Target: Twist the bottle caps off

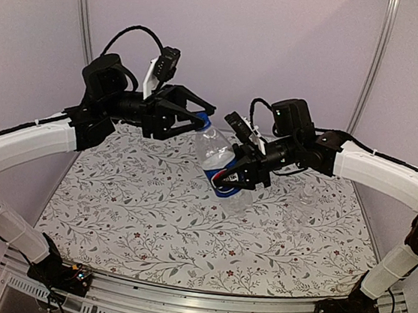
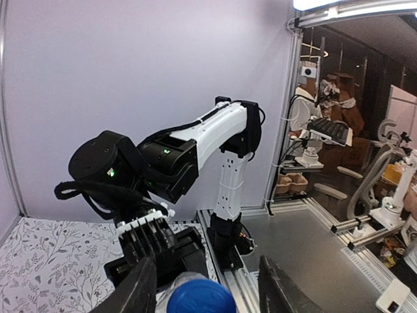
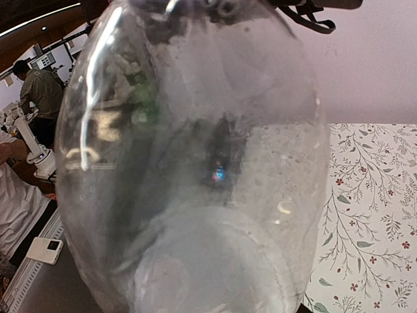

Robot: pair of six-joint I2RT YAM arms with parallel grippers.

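blue cap (image 2: 201, 298): small, stiff plastic, probably slick; best taken across its round side. it sits on the pepsi bottle (image 1: 215, 151), which is held tilted in the air above the desk (image 1: 135, 208), neck toward the left. the bottle looks light and thin-walled, so it would likely dent under a squeeze. right claw (image 1: 243, 177) is clenched on the labelled body. left claw (image 1: 200, 120) is released, jaws either side of the cap with a gap showing.

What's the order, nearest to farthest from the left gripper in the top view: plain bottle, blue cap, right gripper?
1. blue cap, between the left gripper's fingers.
2. right gripper, centre, gripping the Pepsi bottle.
3. plain bottle, on the table, far right.
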